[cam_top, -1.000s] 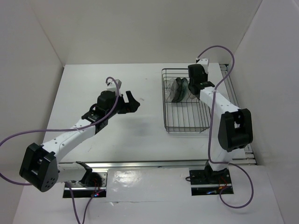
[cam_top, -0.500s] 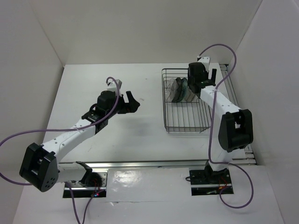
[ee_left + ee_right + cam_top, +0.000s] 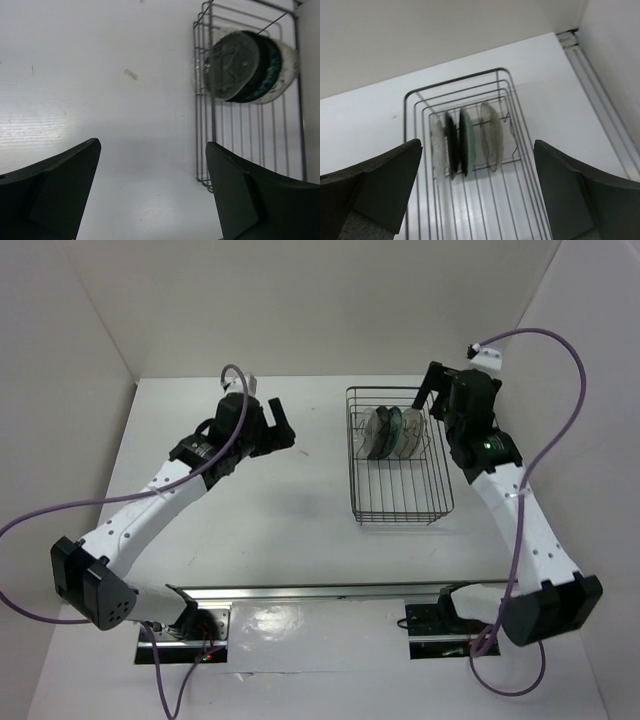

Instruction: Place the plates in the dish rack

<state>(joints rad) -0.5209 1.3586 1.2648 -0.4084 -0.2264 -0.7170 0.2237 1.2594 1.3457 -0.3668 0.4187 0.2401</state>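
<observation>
Plates (image 3: 466, 142), four (clear, black, blue-patterned, beige): on edge in one row inside dish rack (image 3: 455, 80), below and ahead of right hand (image 3: 437, 400), which is spread wide and empty. Left hand (image 3: 280, 425): wide, empty, above surface (image 3: 230, 510); rack well apart on its right.
</observation>
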